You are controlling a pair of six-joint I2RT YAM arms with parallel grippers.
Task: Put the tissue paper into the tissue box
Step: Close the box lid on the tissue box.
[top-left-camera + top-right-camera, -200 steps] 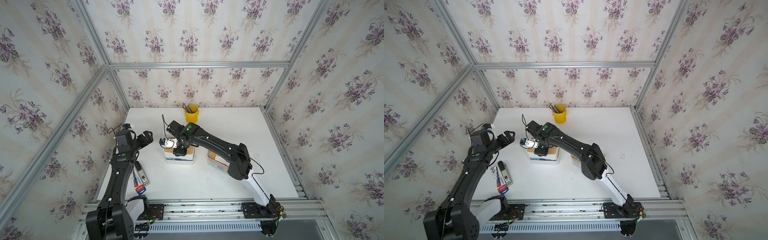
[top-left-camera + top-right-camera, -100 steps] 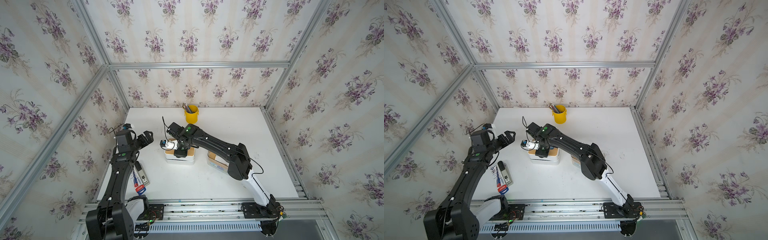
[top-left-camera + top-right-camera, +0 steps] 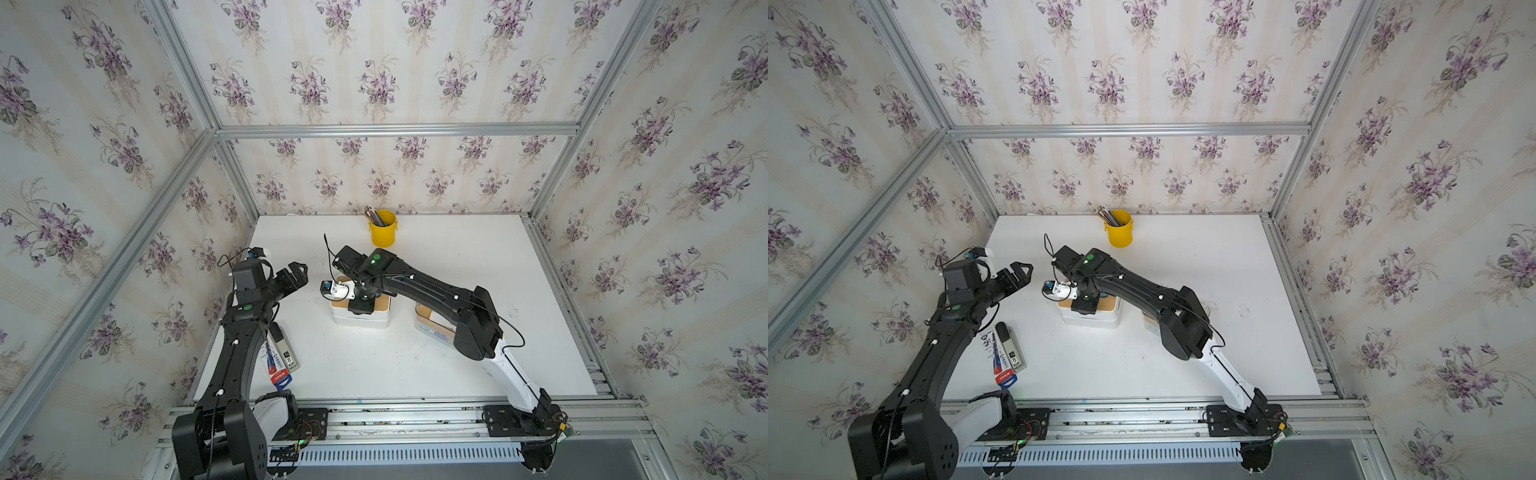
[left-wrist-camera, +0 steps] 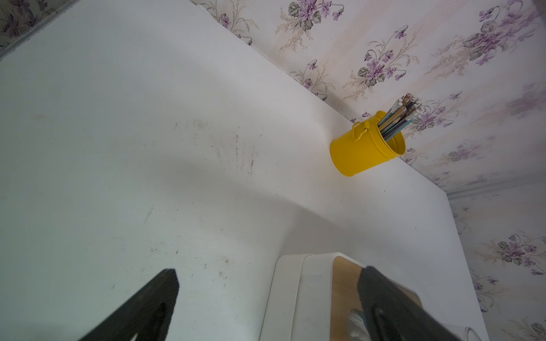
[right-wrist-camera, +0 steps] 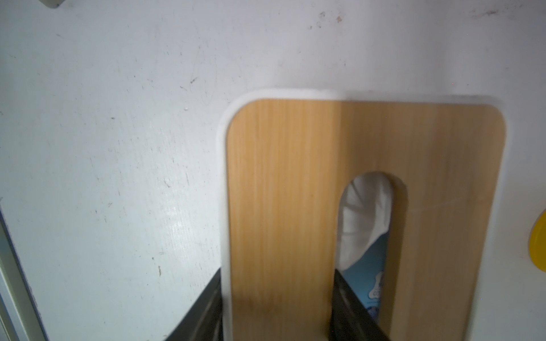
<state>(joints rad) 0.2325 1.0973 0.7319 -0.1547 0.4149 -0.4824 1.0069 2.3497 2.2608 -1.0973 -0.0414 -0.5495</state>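
Right gripper [image 5: 277, 274] first, since that's where we looked. It was clamped on the tissue box [image 3: 361, 322] from above. One finger [image 5: 204, 307] was outside the white wall and the other was down in the slot [image 5: 397, 224] of the wooden lid [image 5: 280, 183], with the lid strip pinched between them. The tissue paper [image 5: 363, 218] sat inside the box, a white wad bunched at the slot's rounded end, over a blue pack [image 5: 370, 277]. Left gripper [image 3: 297, 272] hung above the table [image 3: 457, 270] just beside the box, fingers spread wide and empty as far as we could see. A yellow pencil cup [image 3: 383, 229] stood by the back wall, well apart.
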